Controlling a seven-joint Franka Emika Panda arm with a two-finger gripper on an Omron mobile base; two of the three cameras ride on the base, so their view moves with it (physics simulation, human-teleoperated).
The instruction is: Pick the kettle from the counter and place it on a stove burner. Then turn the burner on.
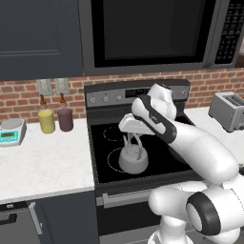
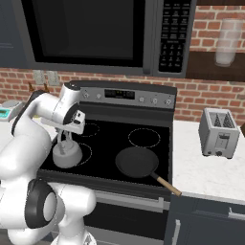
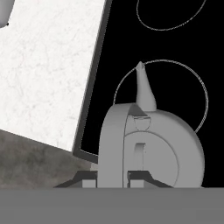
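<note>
The grey kettle (image 1: 133, 161) (image 2: 67, 156) stands upright on or just above the black glass, over the front left stove burner (image 1: 113, 159) (image 2: 85, 154). My gripper (image 1: 133, 139) (image 2: 65, 136) is shut on the top of its tall looped handle. In the hand view the handle (image 3: 114, 144) rises between my fingertips (image 3: 87, 180), and the gripper (image 3: 113, 177) is right above the kettle body (image 3: 175, 148). The spout points across the burner's white ring (image 3: 202, 87). The white counter (image 1: 47, 162) (image 3: 52, 65) lies just left of the stove.
A dark frying pan (image 2: 136, 161) with a wooden handle sits on the front right burner. Stove knobs (image 1: 105, 99) (image 2: 154, 100) line the back panel under a microwave. A yellow bottle (image 1: 46, 121), a maroon bottle (image 1: 65, 119) and a scale (image 1: 12, 131) stand on the left counter, a toaster (image 2: 218, 131) on the right.
</note>
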